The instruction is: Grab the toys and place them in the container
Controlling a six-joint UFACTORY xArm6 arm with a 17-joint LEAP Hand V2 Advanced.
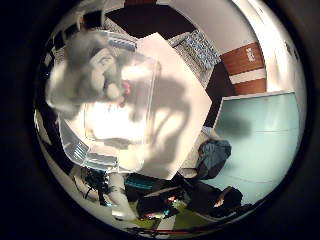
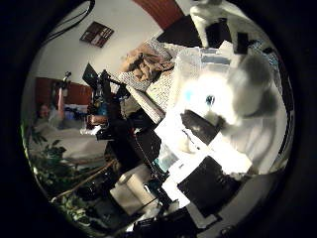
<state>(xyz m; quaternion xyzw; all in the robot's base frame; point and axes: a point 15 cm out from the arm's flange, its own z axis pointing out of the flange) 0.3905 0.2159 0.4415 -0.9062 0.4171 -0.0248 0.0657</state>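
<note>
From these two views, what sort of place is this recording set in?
Probably an indoor lab or office: a white table bearing a clear container, a tripod rig beside it, and a potted plant on the floor.

A grey plush toy (image 1: 92, 65) with a pink spot at its mouth fills the space right against the palm, close and blurred, hanging over one end of the container (image 1: 131, 150). The container is a clear plastic tub, upright and open-topped, lying beneath the hand on the white worktop (image 1: 185, 100).
</note>
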